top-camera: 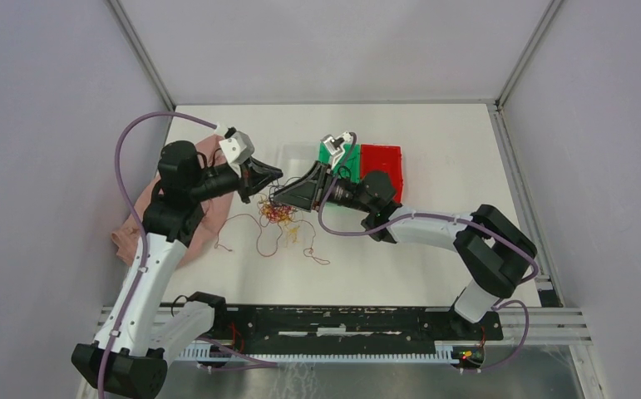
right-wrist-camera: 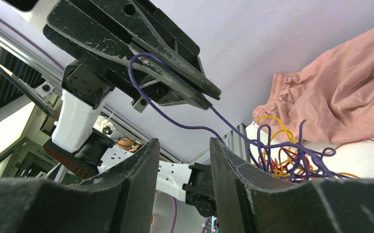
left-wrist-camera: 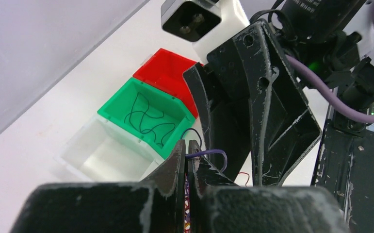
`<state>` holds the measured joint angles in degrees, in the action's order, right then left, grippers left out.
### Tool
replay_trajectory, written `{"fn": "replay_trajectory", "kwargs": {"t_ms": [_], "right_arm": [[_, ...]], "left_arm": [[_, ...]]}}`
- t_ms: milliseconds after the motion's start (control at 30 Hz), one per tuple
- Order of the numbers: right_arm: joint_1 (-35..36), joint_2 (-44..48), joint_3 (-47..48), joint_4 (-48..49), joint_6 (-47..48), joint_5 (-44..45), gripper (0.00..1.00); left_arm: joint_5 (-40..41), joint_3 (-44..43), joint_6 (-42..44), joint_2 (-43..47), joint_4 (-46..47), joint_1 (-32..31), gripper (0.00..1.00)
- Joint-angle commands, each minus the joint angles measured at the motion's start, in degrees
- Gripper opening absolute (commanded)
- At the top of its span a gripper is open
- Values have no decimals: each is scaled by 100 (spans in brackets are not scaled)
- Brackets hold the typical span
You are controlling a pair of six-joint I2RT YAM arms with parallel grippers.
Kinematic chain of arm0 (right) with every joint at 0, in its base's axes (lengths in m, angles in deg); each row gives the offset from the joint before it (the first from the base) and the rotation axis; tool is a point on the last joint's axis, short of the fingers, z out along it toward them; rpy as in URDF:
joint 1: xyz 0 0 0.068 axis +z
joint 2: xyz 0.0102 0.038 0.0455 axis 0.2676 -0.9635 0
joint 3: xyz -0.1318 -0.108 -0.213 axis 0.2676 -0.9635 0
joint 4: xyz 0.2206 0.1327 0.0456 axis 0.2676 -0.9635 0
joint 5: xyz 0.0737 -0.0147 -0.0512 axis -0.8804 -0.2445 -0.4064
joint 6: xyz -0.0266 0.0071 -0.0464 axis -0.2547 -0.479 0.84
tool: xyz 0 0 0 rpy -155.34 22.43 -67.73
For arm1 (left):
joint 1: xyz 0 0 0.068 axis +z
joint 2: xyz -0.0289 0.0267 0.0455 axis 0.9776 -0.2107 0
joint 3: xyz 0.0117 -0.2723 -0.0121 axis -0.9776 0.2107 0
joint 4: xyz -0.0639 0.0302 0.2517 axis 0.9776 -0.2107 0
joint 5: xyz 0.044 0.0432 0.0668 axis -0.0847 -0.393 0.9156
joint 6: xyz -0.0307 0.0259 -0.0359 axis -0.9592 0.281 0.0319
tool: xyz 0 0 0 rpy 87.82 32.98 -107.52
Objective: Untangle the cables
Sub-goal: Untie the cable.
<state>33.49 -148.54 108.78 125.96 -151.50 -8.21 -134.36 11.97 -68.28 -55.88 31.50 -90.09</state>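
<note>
currently, your left end effector (left-wrist-camera: 187,145) is clenched on one purple cable (right-wrist-camera: 170,118). in the left wrist view its two fingers are pressed together, with the strand looping out just past the tips. in the right wrist view you see that strand run from the pinch point down in a slack curve into the main tangle of cables (right-wrist-camera: 284,155), a knot of purple, yellow and red strands lying on the white tabletop (top-camera: 433,141).

your right end effector (right-wrist-camera: 183,141) is released, fingers spread, pointing up toward the left one. the held strand passes above and behind the finger on the right of that view; you cannot tell whether it touches.

in the top view both end effectors meet nearly tip to tip just over the far edge of the tangle, near the middle of the tabletop. loose red strands trail from the knot toward the near edge. the pink cloth (right-wrist-camera: 340,97) lies crumpled at the left, partly under the left arm, just beside the tangle.

three bins sit in a row beyond the right wrist, side against side: clear bin (left-wrist-camera: 85,145), green bin (left-wrist-camera: 117,97), red bin (left-wrist-camera: 170,68). one dark cable (left-wrist-camera: 146,119) lies in loose curls on the floor of the green bin, apart from the rest.
</note>
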Motion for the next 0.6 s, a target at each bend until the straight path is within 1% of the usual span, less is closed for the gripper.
{"fn": "replay_trajectory", "kwargs": {"t_ms": [0,133,200,267,367,433,567], "right_arm": [[25,-117,320,751,-43,-174,50],[89,-151,330,719,280,82,53],[165,-106,361,462,697,248,51],[247,104,364,-176,1289,556,49],[325,490,323,-1142,2289,880,51],[328,696,357,-1670,2693,985,48],[316,1155,223,-2245,3140,960,47]], "left_arm": [[-337,-347,-557,23,305,-5,3],[-422,-338,-566,66,175,-5,3],[-429,-326,-596,92,174,-10,3],[-427,-341,-626,90,168,-5,3],[-435,-390,-609,115,94,-7,3],[-460,-425,-584,134,41,-10,3],[-419,-450,-435,181,-57,-8,3]]}}
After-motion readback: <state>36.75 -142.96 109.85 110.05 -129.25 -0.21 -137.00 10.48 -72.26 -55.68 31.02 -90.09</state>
